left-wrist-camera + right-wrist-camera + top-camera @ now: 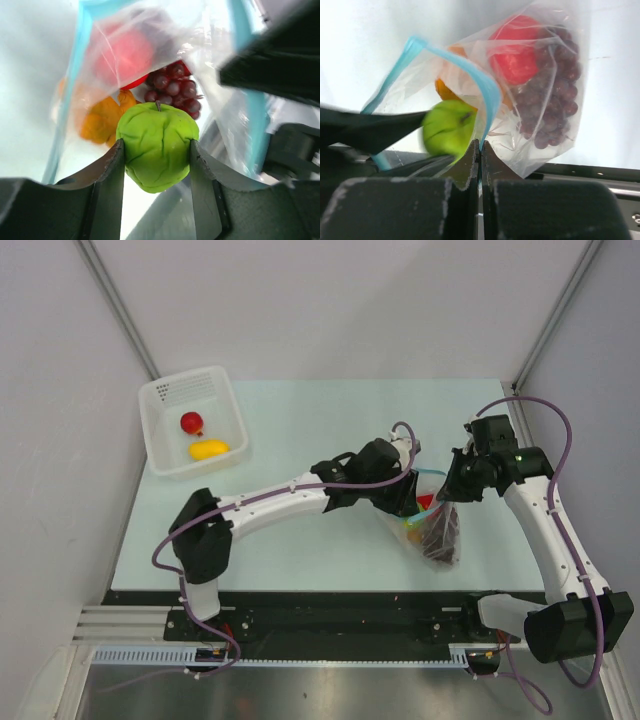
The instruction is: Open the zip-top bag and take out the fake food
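We pinch a green toy apple at the mouth of the clear zip-top bag.

Our left claw (pixel 156 150) is half spread and clamps the lumpy green plastic apple (pixel 157 127) between its two dark fingers, right at the opening of the small clear crinkly plastic zip-top bag (pixel 437 533) with the light blue zip strip (pixel 487 87). Our right claw (pixel 479 146) is pressed together, pinching the bag's rim at that strip. Deeper inside the bag we see a dark purple grape bunch (pixel 172 90), a red round fruit (pixel 515 50) blurred by the film, and an orange piece (pixel 100 125). From above, our left gripper hides only part of the bag's mouth. Well to the left of the bag and farther back stands a white perforated plastic basket (pixel 185 390) holding a second red round fruit (pixel 191 421) and a yellow piece (pixel 209 449).
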`<control>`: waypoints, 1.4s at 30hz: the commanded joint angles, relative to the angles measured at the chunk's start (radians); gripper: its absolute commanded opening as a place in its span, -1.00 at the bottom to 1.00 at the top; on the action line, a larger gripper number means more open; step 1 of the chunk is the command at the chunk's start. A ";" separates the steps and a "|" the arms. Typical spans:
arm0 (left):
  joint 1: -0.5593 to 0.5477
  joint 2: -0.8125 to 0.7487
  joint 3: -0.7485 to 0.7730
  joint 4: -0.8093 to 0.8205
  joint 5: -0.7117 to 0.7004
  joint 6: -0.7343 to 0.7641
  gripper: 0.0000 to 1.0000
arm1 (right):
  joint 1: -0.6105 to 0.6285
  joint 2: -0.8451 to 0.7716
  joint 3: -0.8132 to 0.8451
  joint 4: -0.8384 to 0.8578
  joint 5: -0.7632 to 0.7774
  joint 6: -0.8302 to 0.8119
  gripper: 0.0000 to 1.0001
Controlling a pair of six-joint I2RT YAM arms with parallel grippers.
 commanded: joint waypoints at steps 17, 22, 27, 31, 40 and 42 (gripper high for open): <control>0.380 -0.358 -0.176 0.290 0.283 -0.065 -1.00 | 0.025 0.013 -0.004 0.025 0.048 -0.051 -1.00; 0.605 -0.378 -0.200 0.286 0.187 -0.115 -1.00 | 0.025 0.041 -0.004 0.046 0.027 -0.048 -1.00; 0.808 -0.334 -0.185 0.243 0.091 -0.187 -1.00 | 0.025 0.067 -0.004 0.066 0.014 -0.034 -1.00; 0.970 -0.233 -0.092 0.116 -0.025 -0.218 -1.00 | 0.022 0.087 -0.004 0.085 0.019 -0.019 -1.00; 1.058 0.057 0.318 -0.237 -0.413 -0.135 -1.00 | 0.006 0.133 -0.003 0.132 0.005 0.029 -1.00; 1.069 0.092 0.356 -0.258 -0.429 -0.129 -1.00 | 0.003 0.137 -0.003 0.140 0.002 0.035 -1.00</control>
